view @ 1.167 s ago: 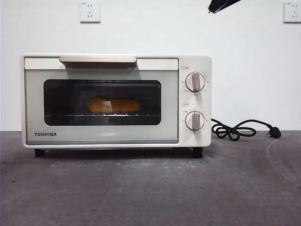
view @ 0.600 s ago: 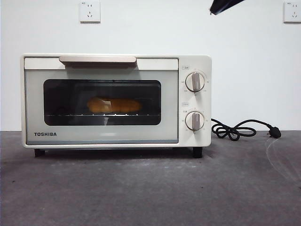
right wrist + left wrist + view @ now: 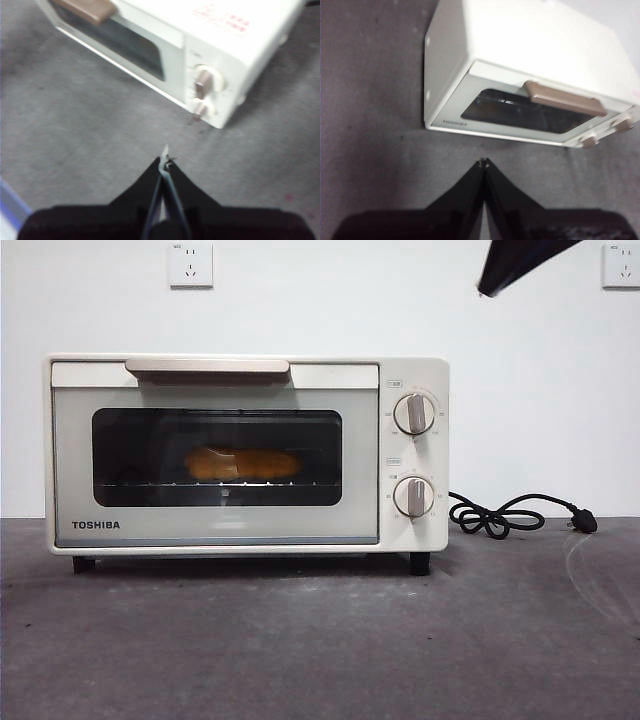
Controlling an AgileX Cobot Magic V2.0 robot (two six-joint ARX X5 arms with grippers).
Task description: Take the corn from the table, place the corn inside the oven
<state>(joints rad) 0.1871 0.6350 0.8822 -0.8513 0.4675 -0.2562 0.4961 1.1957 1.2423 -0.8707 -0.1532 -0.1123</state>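
Yellow-orange corn [image 3: 243, 463] shows behind the oven [image 3: 245, 453] door only from the front; both end effectors clenched, empty.

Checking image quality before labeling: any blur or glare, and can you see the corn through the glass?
Front view: sharp, the corn dim but visible behind the oven window. Left wrist view: soft, window glare hides the inside. Right wrist view: motion-blurred, knobs smeared.
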